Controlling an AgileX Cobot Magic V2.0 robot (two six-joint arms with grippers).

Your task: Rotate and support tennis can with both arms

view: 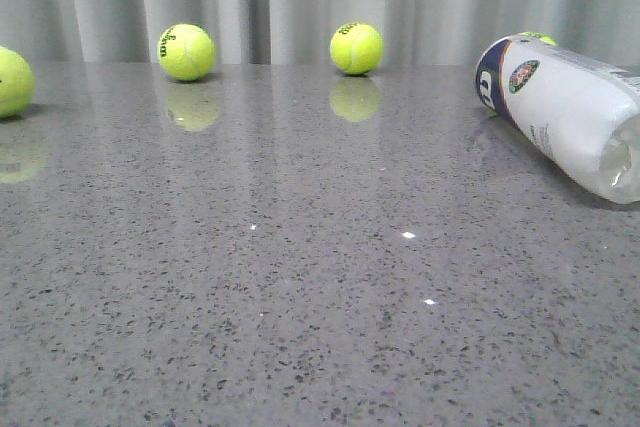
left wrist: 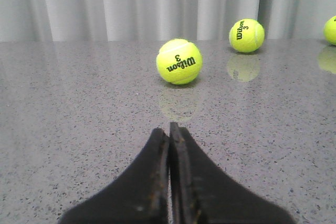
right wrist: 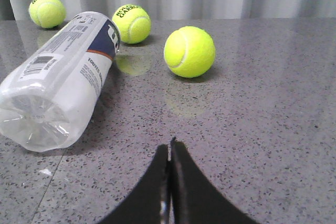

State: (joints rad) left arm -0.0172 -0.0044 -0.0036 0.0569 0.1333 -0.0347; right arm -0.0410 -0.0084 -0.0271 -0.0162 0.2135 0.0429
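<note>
The tennis can (view: pixel 565 112) lies on its side at the right of the grey table, its clear closed end toward the front and its navy-labelled end toward the back. It also shows in the right wrist view (right wrist: pixel 60 80), lying to one side of my right gripper (right wrist: pixel 170 148), which is shut, empty and apart from the can. My left gripper (left wrist: pixel 168 129) is shut and empty over bare table, with a tennis ball (left wrist: pixel 179 61) ahead of it. Neither arm shows in the front view.
Tennis balls lie along the table's back: far left (view: pixel 12 81), left of centre (view: pixel 186 52), centre (view: pixel 356 48), and one mostly hidden behind the can (view: pixel 540 38). In the right wrist view, three balls (right wrist: pixel 189 51) (right wrist: pixel 131 23) (right wrist: pixel 47 11) lie near the can. Grey curtains hang behind.
</note>
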